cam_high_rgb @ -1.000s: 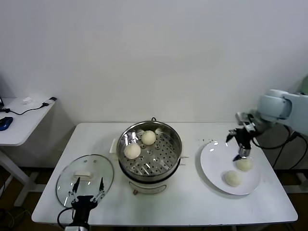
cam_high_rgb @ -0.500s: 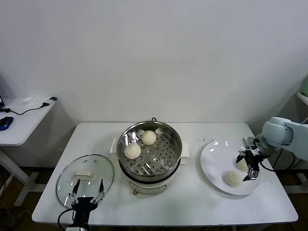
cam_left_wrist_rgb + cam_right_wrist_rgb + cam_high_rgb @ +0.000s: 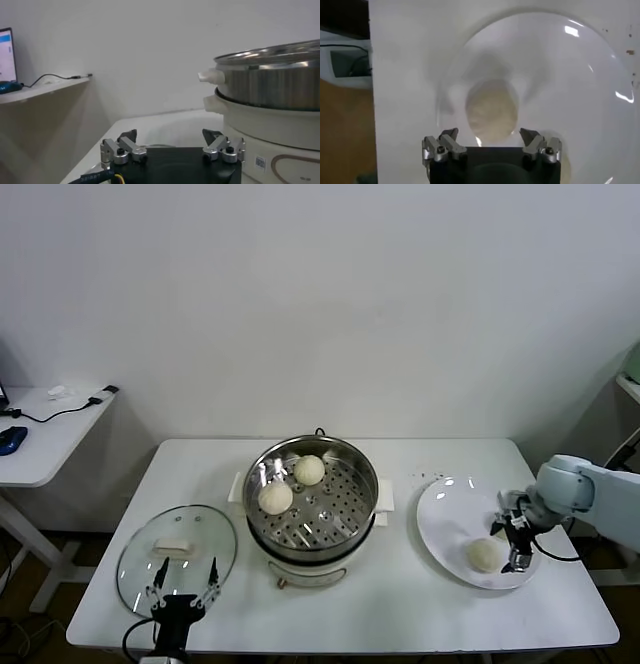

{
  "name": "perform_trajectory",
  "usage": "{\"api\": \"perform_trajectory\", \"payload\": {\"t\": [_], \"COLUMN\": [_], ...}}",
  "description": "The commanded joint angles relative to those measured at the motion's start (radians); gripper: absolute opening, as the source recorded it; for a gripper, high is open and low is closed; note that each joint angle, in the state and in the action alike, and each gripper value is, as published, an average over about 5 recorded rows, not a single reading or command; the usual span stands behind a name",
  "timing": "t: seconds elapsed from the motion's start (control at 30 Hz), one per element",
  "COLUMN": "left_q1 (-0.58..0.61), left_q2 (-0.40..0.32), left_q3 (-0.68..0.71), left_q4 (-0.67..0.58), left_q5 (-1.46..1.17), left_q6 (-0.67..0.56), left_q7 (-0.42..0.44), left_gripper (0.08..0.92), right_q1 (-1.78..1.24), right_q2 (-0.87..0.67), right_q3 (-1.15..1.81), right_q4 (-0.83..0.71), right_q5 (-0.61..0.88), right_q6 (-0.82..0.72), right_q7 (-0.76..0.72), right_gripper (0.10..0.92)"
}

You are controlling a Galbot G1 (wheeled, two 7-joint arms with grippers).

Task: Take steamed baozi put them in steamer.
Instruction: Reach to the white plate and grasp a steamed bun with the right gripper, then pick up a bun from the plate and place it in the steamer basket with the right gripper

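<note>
The steel steamer (image 3: pixel 345 504) stands mid-table on its white base, with two baozi (image 3: pixel 309 470) (image 3: pixel 275 498) inside. Its steel wall (image 3: pixel 280 85) fills one side of the left wrist view. One baozi (image 3: pixel 485 555) shows on the white plate (image 3: pixel 450 529) at the right. My right gripper (image 3: pixel 517 536) is low over the plate's right part, beside that bun. In the right wrist view it (image 3: pixel 489 134) is open, with a baozi (image 3: pixel 491 110) just beyond its fingertips, apart from them. My left gripper (image 3: pixel 182 581) (image 3: pixel 170 134) waits open at the table's front left.
A round glass lid (image 3: pixel 177 546) lies flat at the front left, by the left gripper. A side desk (image 3: pixel 40 434) with cables stands far left. The table's right edge (image 3: pixel 370 100) is close to the plate (image 3: pixel 570 75).
My right gripper has come down from above the plate and moved towards the front. The rear plate bun is now hidden behind it in the head view. The left arm has not moved.
</note>
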Motion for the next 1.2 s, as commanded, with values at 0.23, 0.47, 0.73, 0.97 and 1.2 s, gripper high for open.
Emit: {"api": "perform_trajectory", "payload": {"t": [0.23,0.47,0.73,0.97,1.2], "left_q1": [0.003,0.004,0.006,0.008,0.01], "left_q2": [-0.007,-0.008,-0.009,-0.012,-0.013], "left_q3": [0.01,0.012,0.014,0.021,0.034], "left_q4": [0.002,0.001,-0.001,-0.008,-0.018], "left_q5": [0.009,0.015,0.018,0.024,0.026], "left_q6": [-0.005,-0.008,-0.01,-0.009,-0.007], "left_q7": [-0.001,-0.002,-0.005,-0.006,-0.004], "left_gripper": [0.823,0.823,0.823,0.823,0.823], "right_q1": [-0.118,-0.114,-0.025,0.331,0.677], "right_q2": [0.048,0.047,0.014,0.038,0.282], "right_q3": [0.115,0.109,0.095,-0.022,-0.028], "right_q4": [-0.047,-0.044,-0.002,0.041,0.045], "right_q5": [-0.026,-0.028,-0.028,-0.049,0.081], "right_q6": [-0.006,-0.008,0.002,0.142,0.329], "right_q7": [0.029,0.006,-0.031,-0.171,-0.268], "right_gripper": [0.822,0.78,0.629,0.594,0.601]}}
